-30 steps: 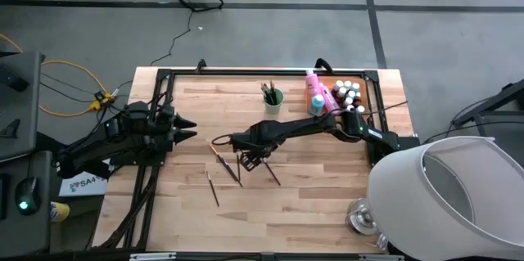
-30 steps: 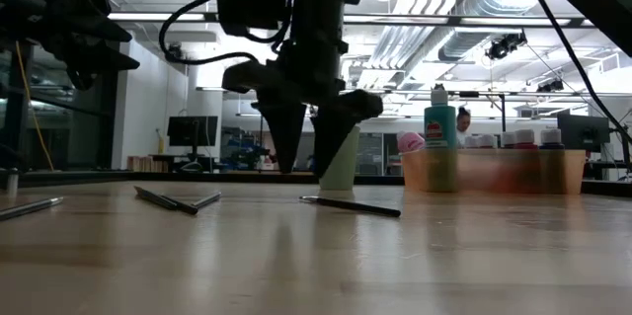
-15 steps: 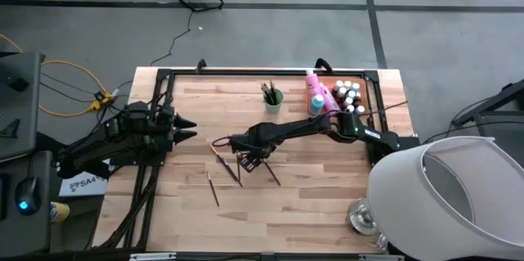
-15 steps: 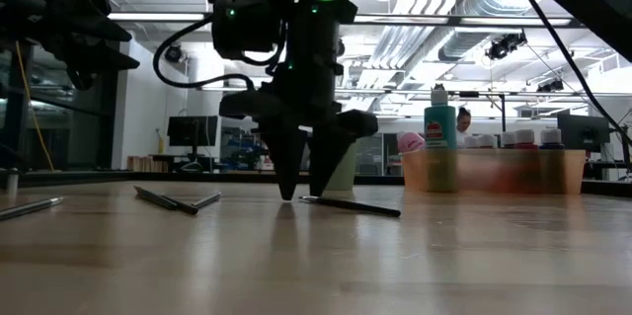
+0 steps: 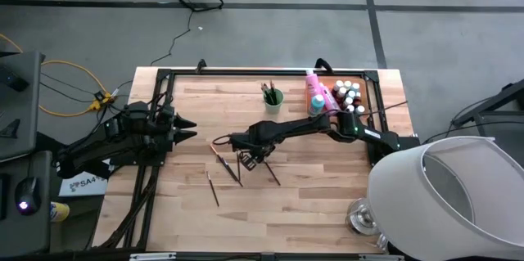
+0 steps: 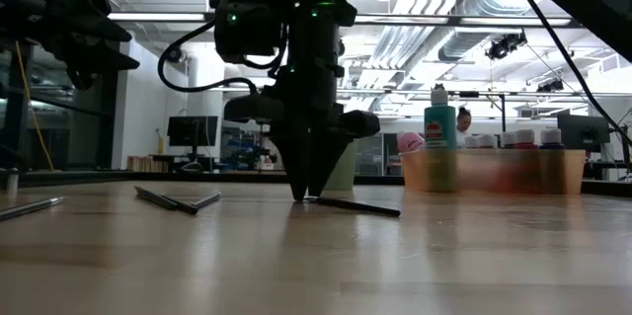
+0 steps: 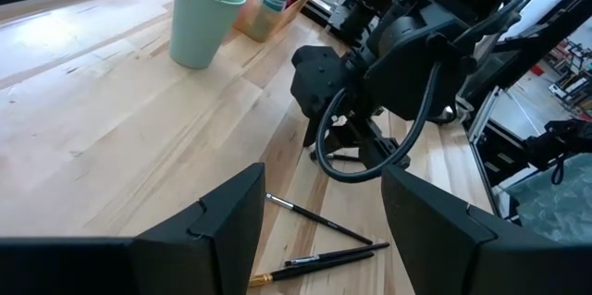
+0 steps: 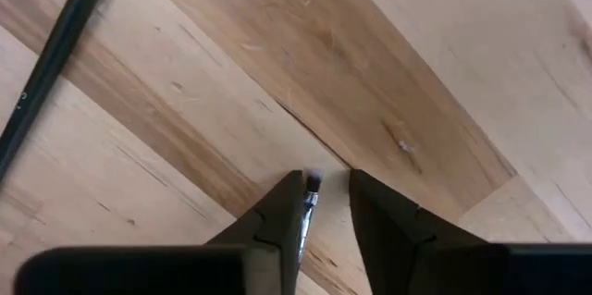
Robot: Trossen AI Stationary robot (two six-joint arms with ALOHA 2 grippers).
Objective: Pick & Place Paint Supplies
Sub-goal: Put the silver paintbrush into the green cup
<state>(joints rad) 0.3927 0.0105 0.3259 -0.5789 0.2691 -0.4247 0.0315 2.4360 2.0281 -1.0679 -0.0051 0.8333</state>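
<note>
Pointing down over the middle of the table, my right gripper [image 5: 250, 161] [image 6: 304, 195] has its fingertips at the tabletop. They stand either side of the end of a thin dark brush [image 6: 352, 206] [image 5: 273, 175] that lies flat on the wood. A narrow gap shows between the fingers [image 8: 326, 184]. Other brushes [image 5: 225, 163] [image 5: 212, 188] lie loose to the left. A light green cup [image 5: 273, 97] holds more brushes. My left gripper [image 5: 190, 130] waits open at the table's left edge, raised. My right gripper comes from above, fingers pointing down, with the brush's tip [image 8: 312, 184] between them. The brush runs close along one finger [image 8: 282, 204], and a gap shows to the other. I cannot tell whether a finger touches it. The brush lies on the table.
An orange tray [image 6: 494, 169] at the far right holds small pale-capped bottles [image 5: 348, 93], pink bottles [image 5: 315, 91] and a teal bottle [image 6: 440, 127]. A black frame [image 5: 246, 71] runs along the table's far edge. A large white object [image 5: 446, 200] stands at the near right corner.
My right gripper has come down until its fingertips reach the table at the brush's end. Its fingers have drawn much closer together around that end. The brush has stayed where it lay.
</note>
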